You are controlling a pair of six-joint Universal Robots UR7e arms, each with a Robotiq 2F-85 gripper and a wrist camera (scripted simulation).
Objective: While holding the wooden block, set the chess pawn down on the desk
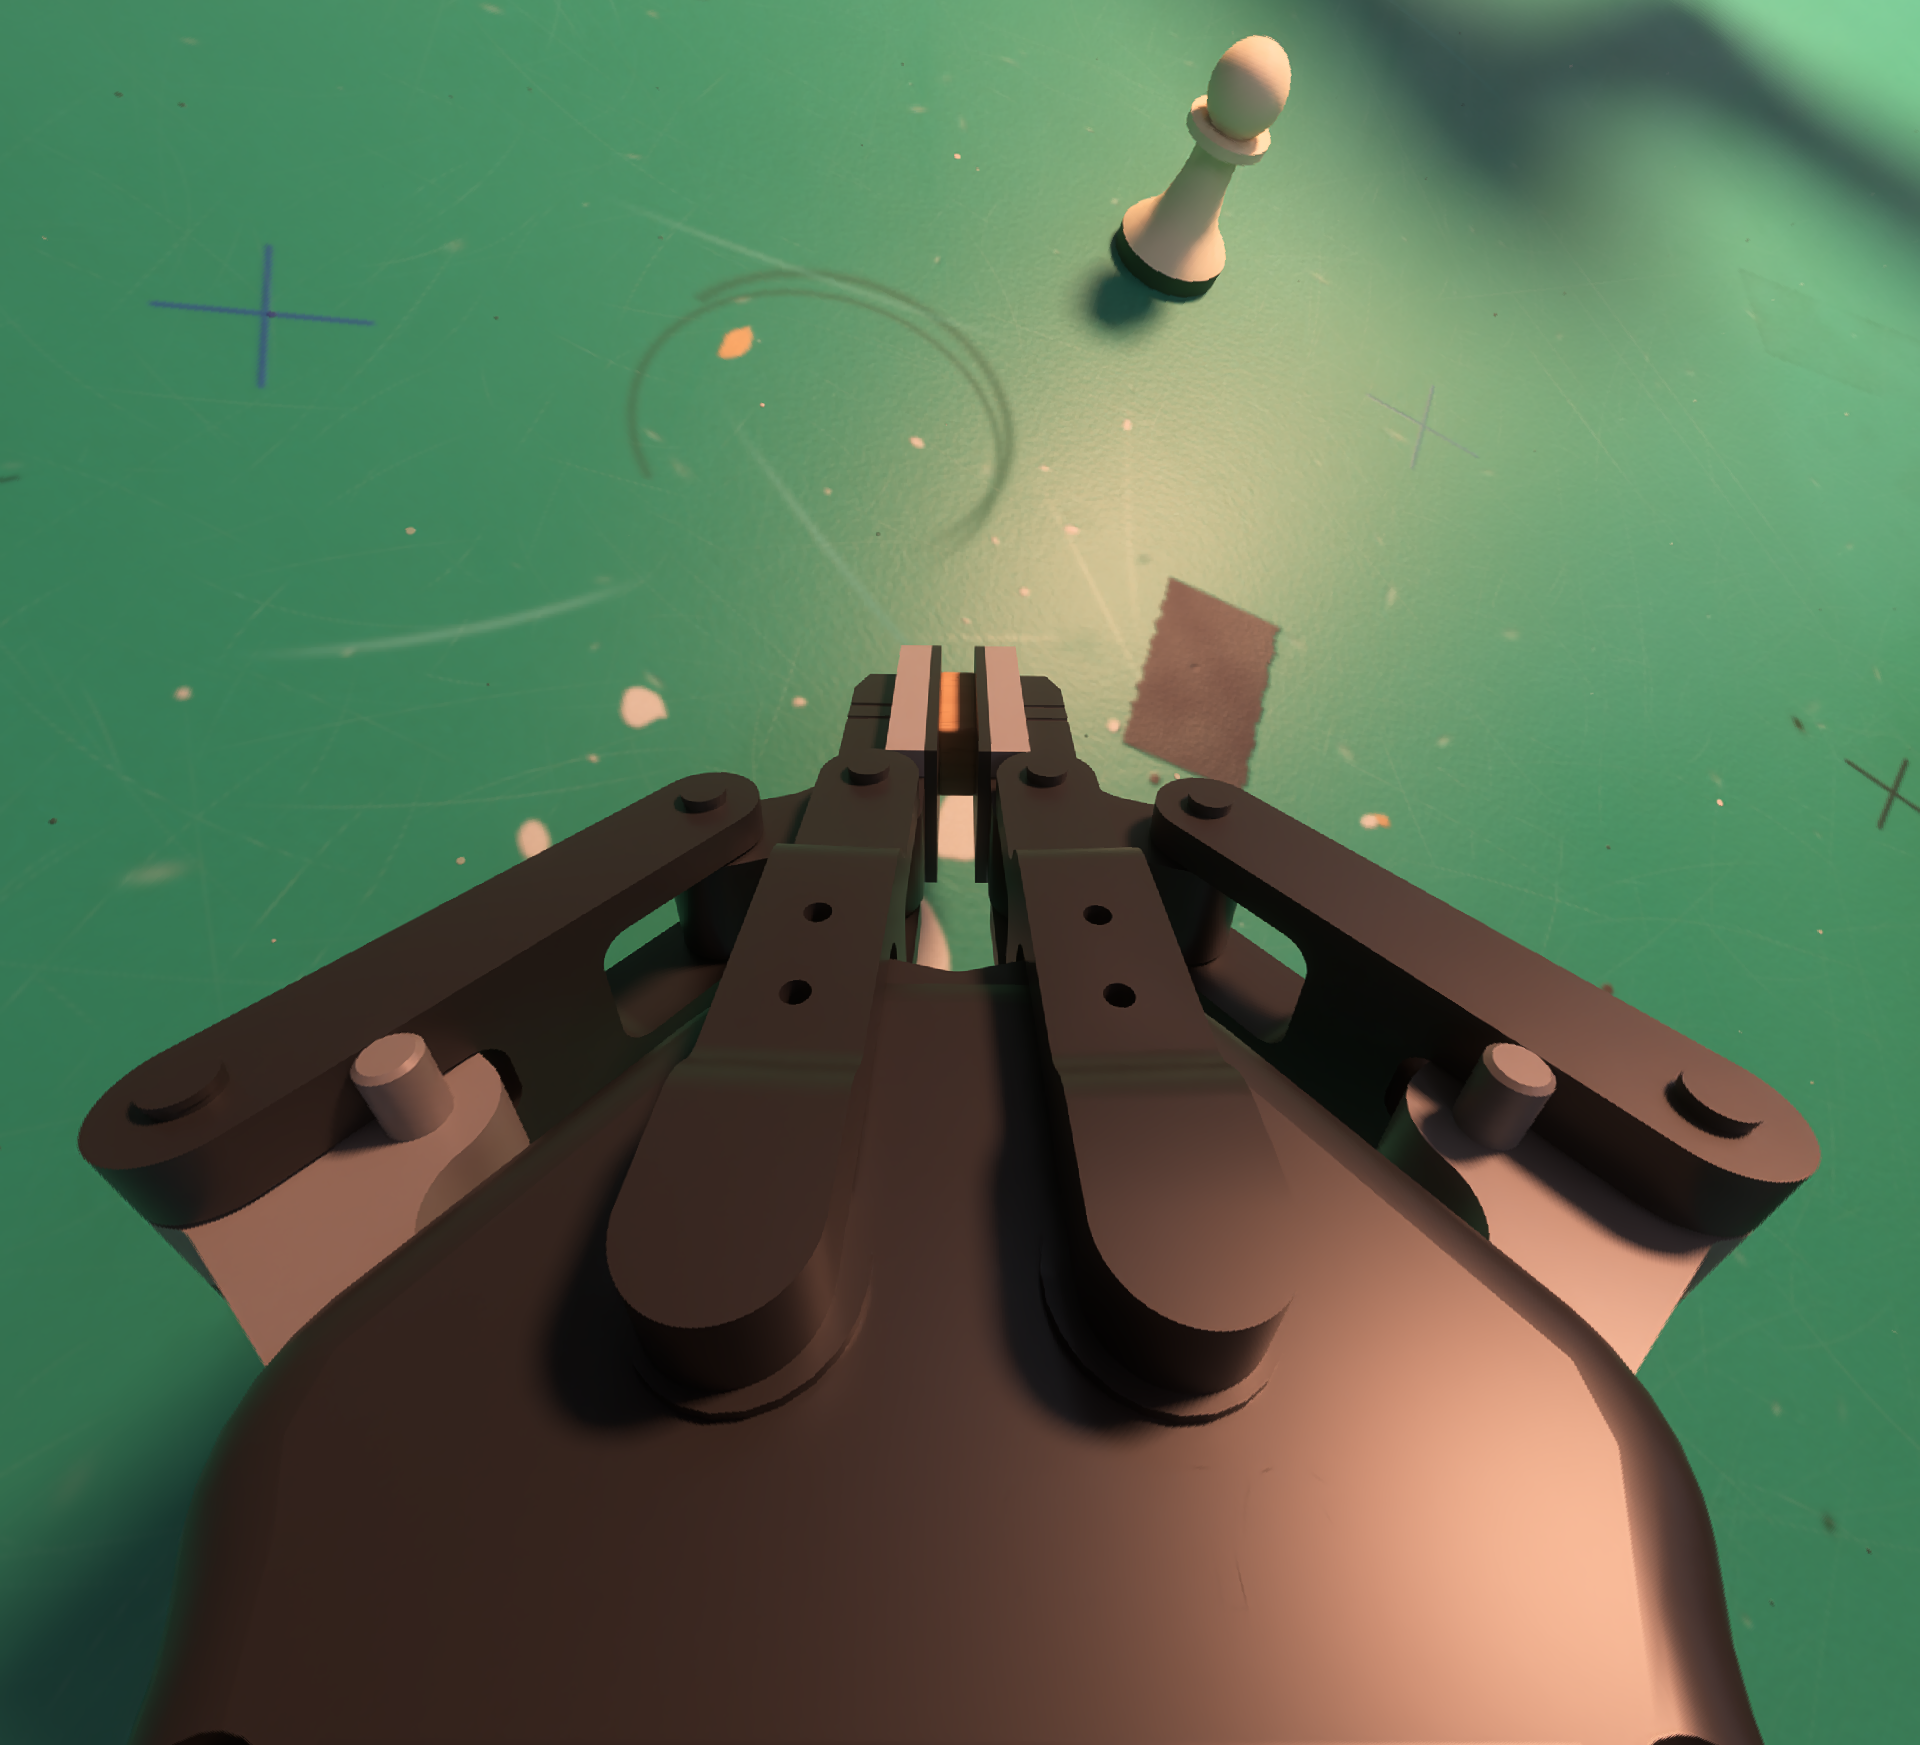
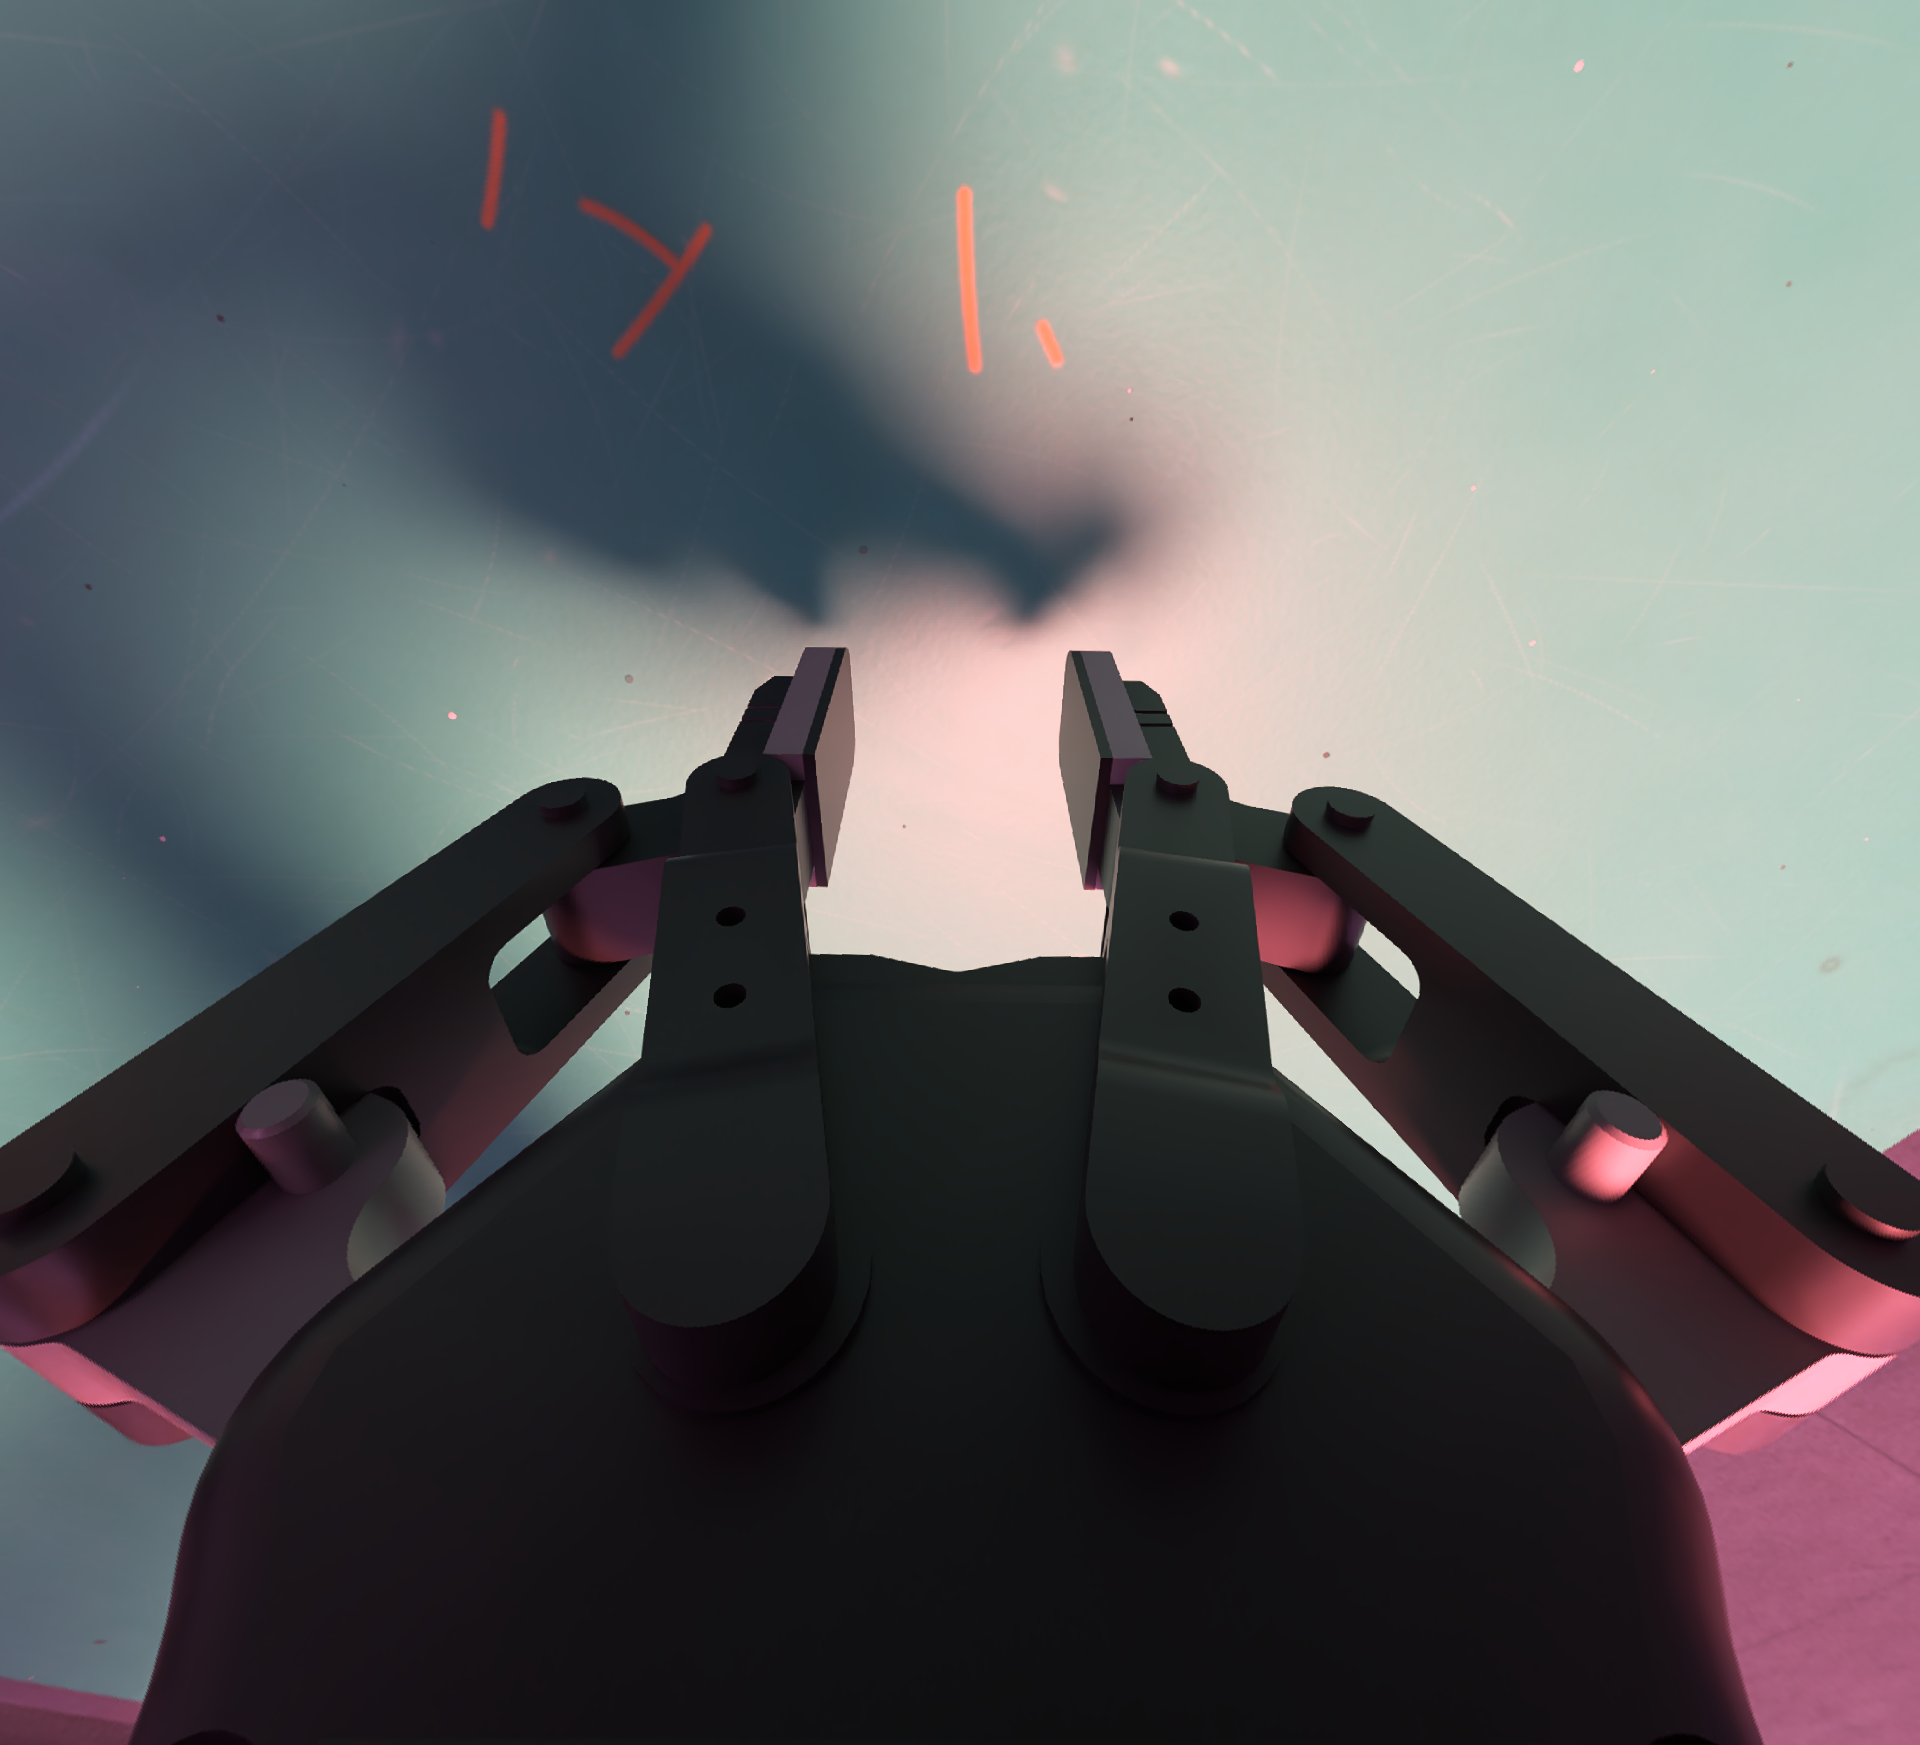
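On my left side, my left tool (image 1: 957,700) is nearly closed, its two pale pads pinching a small orange-brown piece, the wooden block (image 1: 954,706), of which only a narrow strip shows between them. Below it lies the green worktop (image 1: 416,137), scratched and speckled, with a blue cross mark (image 1: 264,313) far to the left, a faint ring stain (image 1: 821,407) nearer the middle, and a grey square patch (image 1: 1205,682) just right of my fingertips.

Further right and well ahead of that tool stands the chess pawn (image 1: 1205,173), cream with a dark base, upright on the worktop and touched by nothing. I judge it already set down.

On my right side, my right tool (image 2: 957,719) is spread wide and holds nothing; only pale worktop, red pen strokes (image 2: 966,277) and its own shadow show beyond it.

The risk now sits with the block. So little of it is visible that I cannot tell how deep the grip is; any slackening or sudden swing of my left arm could drop it. A careless sweep by either arm could also topple the pawn.
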